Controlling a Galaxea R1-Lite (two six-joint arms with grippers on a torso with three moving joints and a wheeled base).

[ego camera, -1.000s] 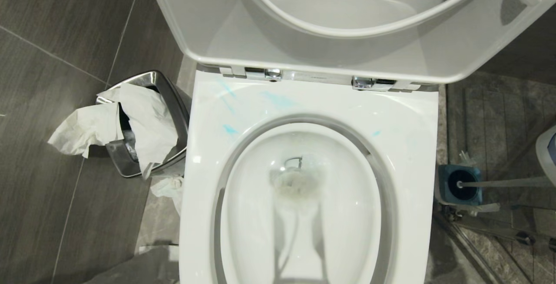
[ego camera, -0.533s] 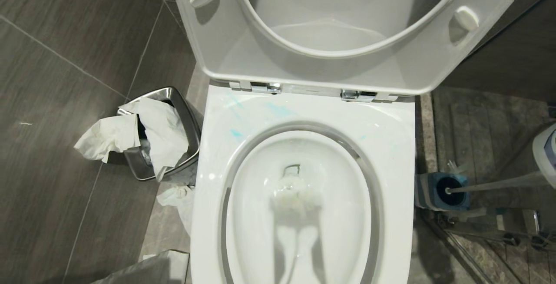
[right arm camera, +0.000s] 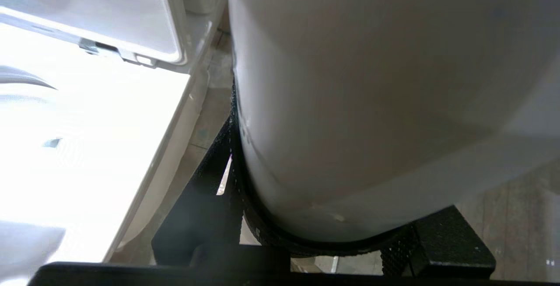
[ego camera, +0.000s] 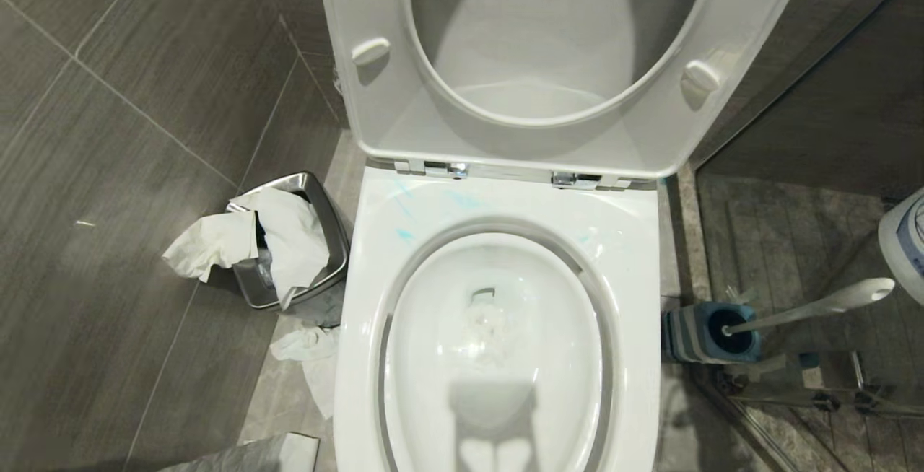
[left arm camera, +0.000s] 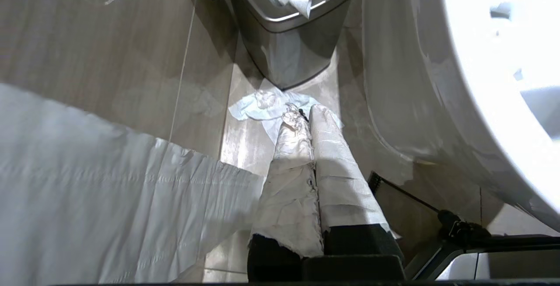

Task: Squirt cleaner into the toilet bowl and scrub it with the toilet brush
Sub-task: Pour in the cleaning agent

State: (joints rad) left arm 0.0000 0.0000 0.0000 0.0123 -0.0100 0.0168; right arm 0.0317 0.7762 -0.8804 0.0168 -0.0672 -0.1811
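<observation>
Toilet bowl (ego camera: 498, 255): stood in the middle of the floor (ego camera: 130, 133), seat and lid raised against the back.
Waste bin (ego camera: 321, 230): steel, just left of the bowl, stuffed with white paper.
Toilet brush (ego camera: 816, 307): head down in its blue-grey holder (ego camera: 693, 333) right of the bowl, handle leaning away.
Right hand (right arm camera: 332, 251): clamped around a broad white bottle (right arm camera: 372, 102) (only its edge showed from the head).
Left hand (left arm camera: 306, 120): clenched, empty, low beside the bowl.
Cleaner (ego camera: 404, 234): turquoise smears on the rear rim.
</observation>
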